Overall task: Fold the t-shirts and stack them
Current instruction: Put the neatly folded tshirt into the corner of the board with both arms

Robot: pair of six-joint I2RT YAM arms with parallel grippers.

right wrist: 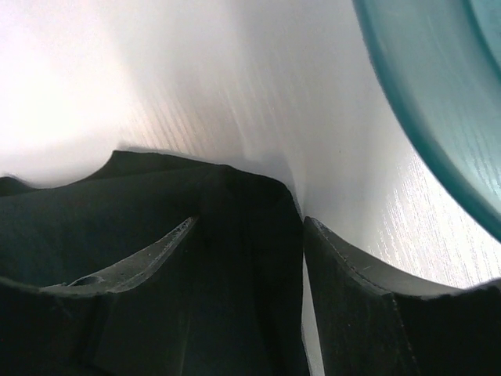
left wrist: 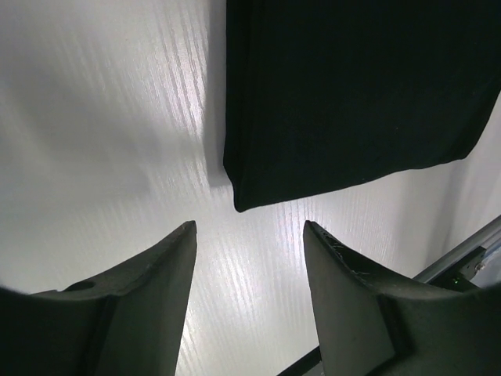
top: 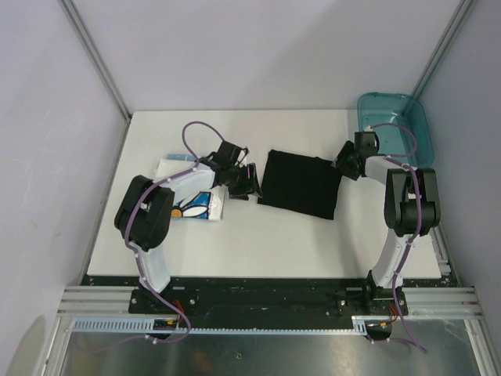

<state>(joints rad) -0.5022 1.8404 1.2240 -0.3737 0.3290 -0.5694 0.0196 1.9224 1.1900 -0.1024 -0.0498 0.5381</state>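
Note:
The black t-shirt (top: 300,184) lies folded into a rectangle at the middle of the white table (top: 258,243). My left gripper (top: 249,182) hovers just off its left edge, open; in the left wrist view its fingers (left wrist: 156,290) frame bare table, with the black t-shirt's corner (left wrist: 352,94) ahead of my left gripper (left wrist: 249,231). My right gripper (top: 344,164) is at the shirt's far right corner. In the right wrist view my right gripper (right wrist: 249,223) stands open, with the black t-shirt (right wrist: 117,211) under and between its jaws. The white t-shirt (top: 196,205), blue printed, lies folded beneath my left arm.
A teal translucent bin (top: 395,125) stands at the table's back right corner, close behind my right gripper; the teal bin's rim (right wrist: 423,94) fills the upper right of the right wrist view. Grey walls enclose the table on three sides.

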